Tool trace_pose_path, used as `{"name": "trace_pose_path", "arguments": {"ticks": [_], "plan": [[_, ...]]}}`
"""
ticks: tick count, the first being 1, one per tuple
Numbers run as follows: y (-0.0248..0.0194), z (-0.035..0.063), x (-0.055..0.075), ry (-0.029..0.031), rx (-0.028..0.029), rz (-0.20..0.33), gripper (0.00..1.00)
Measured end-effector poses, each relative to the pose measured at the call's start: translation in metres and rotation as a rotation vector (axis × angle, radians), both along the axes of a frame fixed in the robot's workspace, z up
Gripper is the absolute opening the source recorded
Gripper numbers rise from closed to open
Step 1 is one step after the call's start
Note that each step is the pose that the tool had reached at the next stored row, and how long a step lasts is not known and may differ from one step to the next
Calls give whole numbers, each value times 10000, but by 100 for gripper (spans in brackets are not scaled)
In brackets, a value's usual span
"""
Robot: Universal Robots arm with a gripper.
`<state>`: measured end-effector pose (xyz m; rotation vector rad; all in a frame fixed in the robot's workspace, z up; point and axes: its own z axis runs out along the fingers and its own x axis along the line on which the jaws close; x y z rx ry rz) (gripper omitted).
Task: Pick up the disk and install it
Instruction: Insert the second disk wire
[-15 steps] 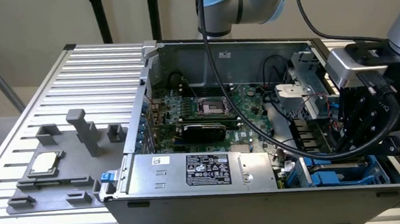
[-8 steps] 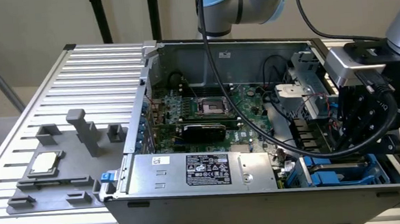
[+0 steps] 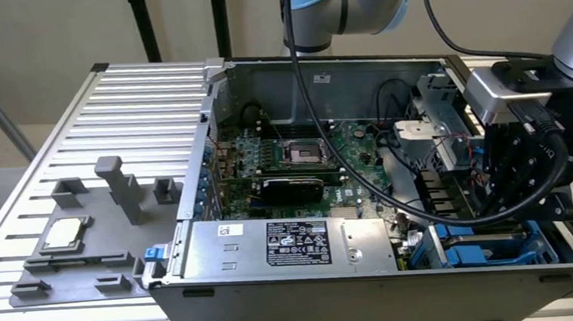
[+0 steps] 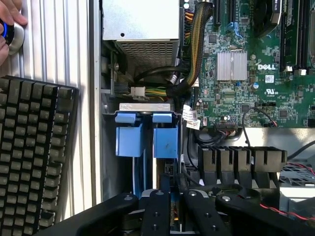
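gripper [image 4: 171, 209] closed low over blue drive rails [image 4: 146, 135]; keyboard [image 4: 29, 157] beside the case

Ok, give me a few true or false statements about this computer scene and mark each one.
The case is open, with the motherboard exposed: true.
The chip lies on the grey fixture outside the case: true.
The gripper hangs over the chip: false, it is at the blue rails in the case.
The keyboard lies inside the case: false, it lies on the table beside it.
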<state>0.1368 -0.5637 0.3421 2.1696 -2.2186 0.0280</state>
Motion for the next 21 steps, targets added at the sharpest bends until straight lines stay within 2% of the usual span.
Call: {"name": "trace_pose_path", "arguments": {"ticks": [6, 12, 21], "plan": [[-5, -21, 0, 1, 15, 18, 16], [-7, -29, 0, 0, 71, 35, 16], [12, -35, 0, 0, 90, 43, 16]]}}
